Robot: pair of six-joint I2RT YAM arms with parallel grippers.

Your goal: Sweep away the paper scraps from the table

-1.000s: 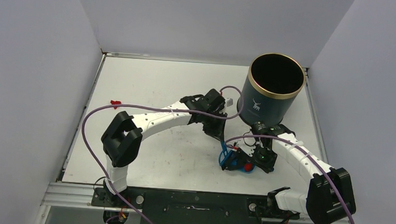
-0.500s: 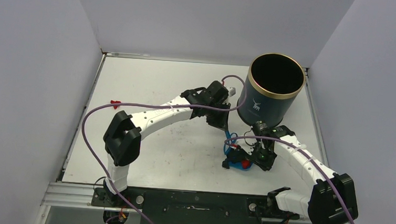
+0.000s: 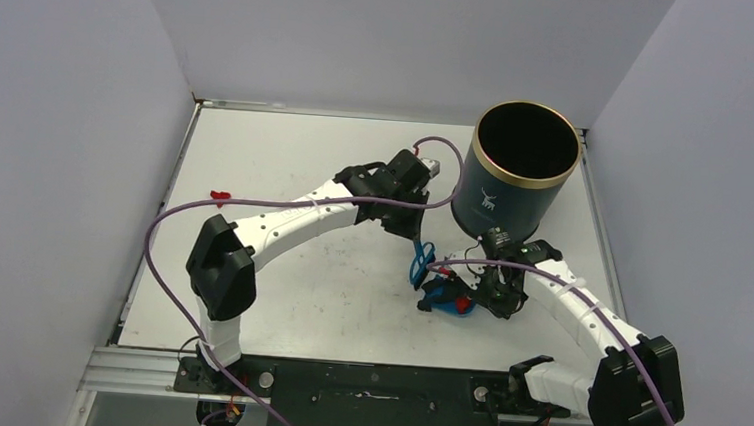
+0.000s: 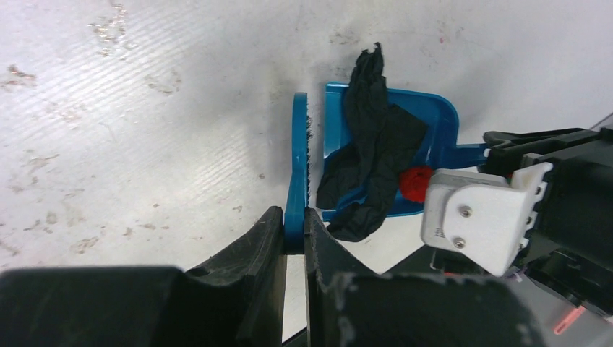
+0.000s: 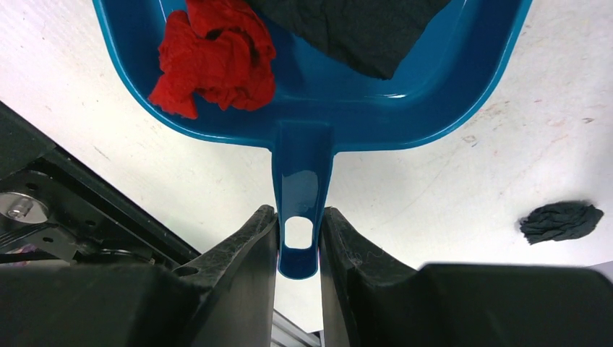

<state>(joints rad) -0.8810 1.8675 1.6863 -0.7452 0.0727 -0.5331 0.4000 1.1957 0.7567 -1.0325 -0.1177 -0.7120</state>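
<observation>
Seen from above, a white table [image 3: 287, 147] has two robot arms reaching onto it. The left gripper [image 3: 417, 244] holds a blue hand brush [image 3: 420, 263] near mid-table, just beside a blue dustpan [image 3: 439, 300] held by the right gripper [image 3: 475, 298]. A tall dark bin [image 3: 499, 197] stands behind them at the far right. A lone red scrap [image 3: 219, 198] lies by the table's left edge, well apart from the pan. In the left wrist view, the two fingers are clamped tight on the brush's thin blue back, seen edge-on, with its short bristles facing the pan's open lip. The paper scraps here are a long black strip [image 4: 376, 159] draped across the pan, its top end poking past the rim, and a red lump [image 4: 413, 182] beside it near the handle. In the right wrist view, the fingers pinch the pan's handle [image 5: 302, 181], nearly closed around it. The red lump and the black strip sit inside the pan. A black lump [image 5: 560, 220] rests on the bare table off to the right.
</observation>
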